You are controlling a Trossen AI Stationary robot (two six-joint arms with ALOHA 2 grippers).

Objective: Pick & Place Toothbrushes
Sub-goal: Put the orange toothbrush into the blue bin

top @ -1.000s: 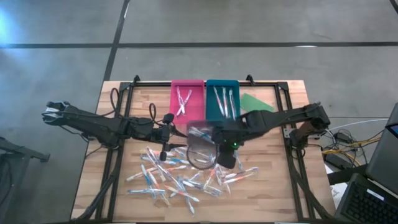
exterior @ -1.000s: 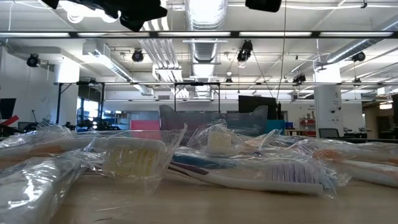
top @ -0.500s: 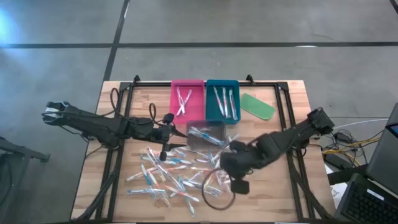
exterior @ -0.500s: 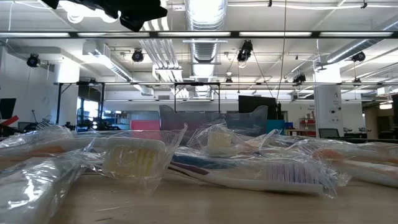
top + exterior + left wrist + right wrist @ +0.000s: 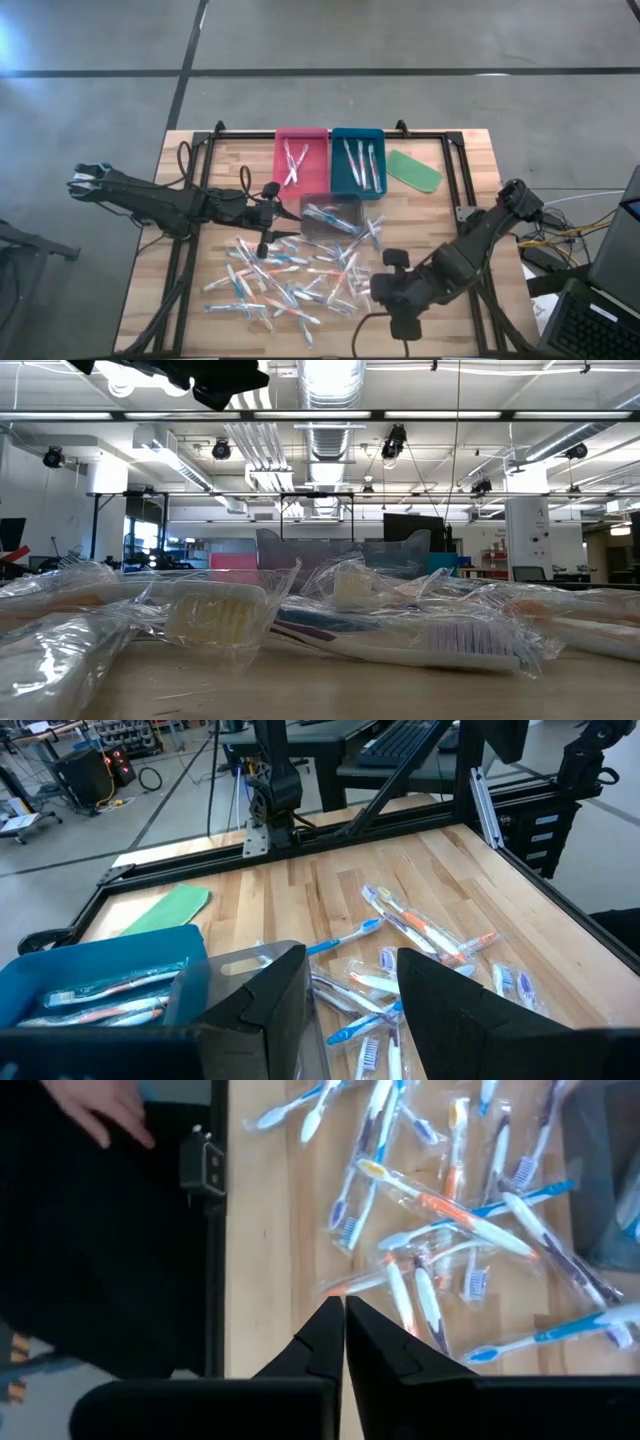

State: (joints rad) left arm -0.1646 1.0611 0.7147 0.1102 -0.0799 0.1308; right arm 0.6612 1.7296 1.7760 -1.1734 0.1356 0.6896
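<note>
Two fingers (image 5: 325, 1342) of the right gripper (image 5: 397, 300) are pressed together with nothing caught between them, parked near the table's (image 5: 440, 250) front edge, just clear of the toothbrushes (image 5: 290, 285). The left gripper (image 5: 262, 228) is held partly open and empty beside a clear tray (image 5: 332, 214). Most brushes are scattered mid-table; a few are seen inside the pink tray (image 5: 300, 158) and teal tray (image 5: 359, 158).

No legible text anywhere.
</note>
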